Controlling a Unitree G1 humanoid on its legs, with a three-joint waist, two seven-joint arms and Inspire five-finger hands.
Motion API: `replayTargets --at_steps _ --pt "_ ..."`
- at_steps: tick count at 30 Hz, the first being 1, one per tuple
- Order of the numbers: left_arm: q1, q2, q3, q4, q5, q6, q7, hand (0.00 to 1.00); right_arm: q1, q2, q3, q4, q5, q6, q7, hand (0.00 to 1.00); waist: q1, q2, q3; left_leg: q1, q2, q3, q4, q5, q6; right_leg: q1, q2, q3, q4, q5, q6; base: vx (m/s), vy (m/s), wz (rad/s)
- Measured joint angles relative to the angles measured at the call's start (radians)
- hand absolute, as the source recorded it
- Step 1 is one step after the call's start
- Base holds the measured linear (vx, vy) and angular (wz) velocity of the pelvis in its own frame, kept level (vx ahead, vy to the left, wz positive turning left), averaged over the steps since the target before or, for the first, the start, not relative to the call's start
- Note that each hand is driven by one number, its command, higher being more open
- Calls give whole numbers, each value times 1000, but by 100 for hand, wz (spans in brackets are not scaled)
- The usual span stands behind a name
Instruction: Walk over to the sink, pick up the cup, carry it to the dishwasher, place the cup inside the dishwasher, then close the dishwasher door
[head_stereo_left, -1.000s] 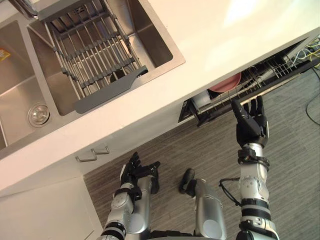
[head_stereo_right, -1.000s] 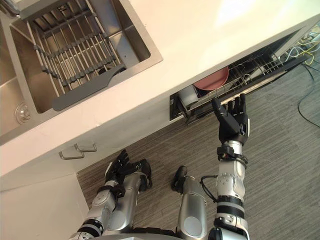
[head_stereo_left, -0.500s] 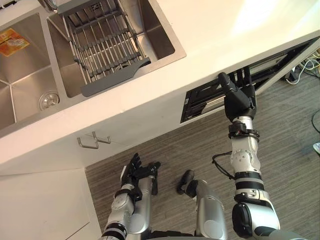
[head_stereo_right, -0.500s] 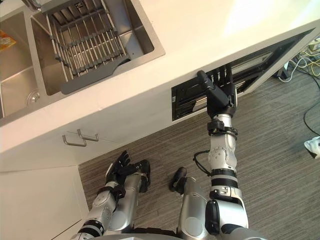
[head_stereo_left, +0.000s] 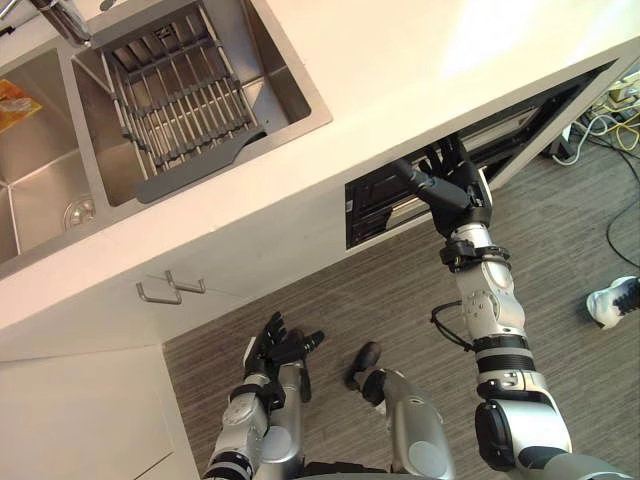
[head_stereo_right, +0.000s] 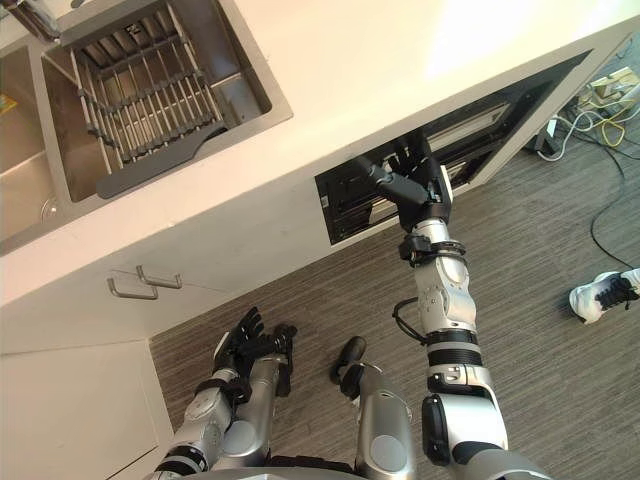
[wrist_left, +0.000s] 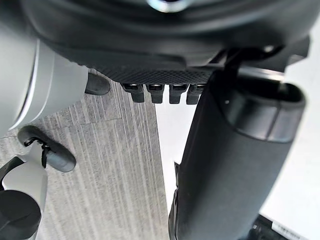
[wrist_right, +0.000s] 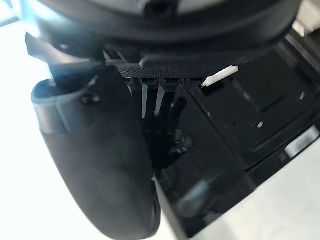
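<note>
Now right hand (head_stereo_left: 462, 192), fingers straight, presses flat against the dishwasher door (head_stereo_left: 375, 205).

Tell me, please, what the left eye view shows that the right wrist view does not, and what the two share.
The left eye view takes in the sink with its drying rack, the white counter, a cabinet handle, the left hand hanging low with straight fingers, and a person's shoe on the floor. The right wrist view gives, close up, the fingers mirrored in the glossy dark dishwasher door. Both show the right hand set with straight fingers against that door, under the counter's edge.
</note>
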Motion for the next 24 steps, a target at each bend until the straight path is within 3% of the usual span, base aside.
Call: replayTargets --at_steps 3,6,8,14,19,24 --pt "10 54 -24 24 7 2 8 100 128 16 49 -55 -78 0 -42 100 -4 -42 -27 38 -3 -2 -40 5 -6 30 15 10 -36 12 -4 93 15 -7" --pt "26 82 -23 50 7 3 28 100 290 50 54 -68 -119 0 -78 100 -17 -70 -59 71 -12 2 -63 5 -9 56 15 26 -54 21 19 125 80 -7" --pt "50 100 -22 58 8 3 31 100 430 72 53 -67 -144 -1 -97 100 -33 -78 -73 103 -25 22 -69 -3 -7 80 9 64 -68 29 55 109 164 -24" --pt "120 130 -20 109 31 2 34 100 606 122 30 18 -150 -7 -103 100 -69 -88 -148 153 -55 43 -70 -37 22 137 -17 92 -114 48 93 82 166 -10" --pt "157 130 9 125 43 -8 29 100 636 174 -38 216 -153 -62 -99 100 -66 -91 -207 221 -74 57 -106 -48 37 207 -24 104 -162 68 121 47 100 -5" --pt "176 124 31 134 79 -12 29 100 646 196 -115 387 -162 -90 -60 100 -65 -92 -248 283 -89 59 -175 -39 43 249 -29 107 -181 71 126 29 40 0"
